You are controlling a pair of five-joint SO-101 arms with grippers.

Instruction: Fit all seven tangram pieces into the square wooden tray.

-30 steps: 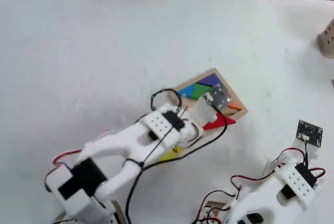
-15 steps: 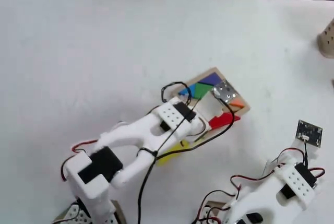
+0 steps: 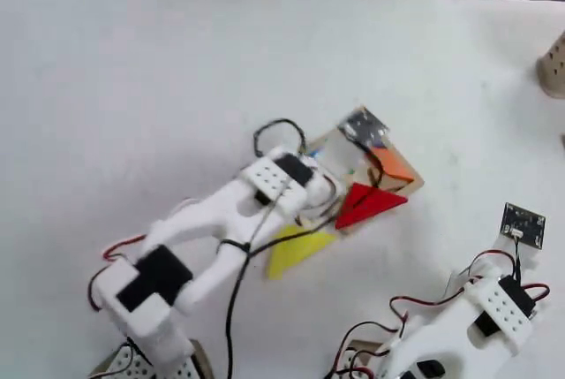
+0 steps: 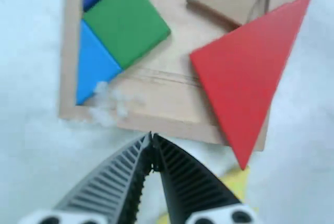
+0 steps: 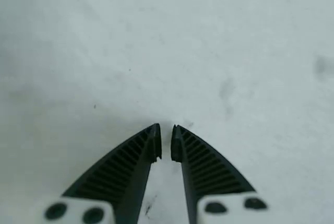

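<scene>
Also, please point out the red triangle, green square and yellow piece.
red triangle point(image 4: 247, 75), left wrist view, middle of its face.
green square point(image 4: 127, 24), left wrist view, centre of its face.
yellow piece point(image 3: 296, 251), high view, its middle.

Counter point(image 3: 177, 70), white. Carries: wooden tray point(image 4: 156, 104); yellow triangle point(image 3: 296, 249) just beside the tray; beige perforated object point(image 3: 553, 65), well apart.

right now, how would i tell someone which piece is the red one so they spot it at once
Start at the white table, then the square wooden tray near its middle. The red triangle lies across the tray's rim, one tip past it. The green square and orange piece sit inside, and the yellow piece lies on the table.
</scene>
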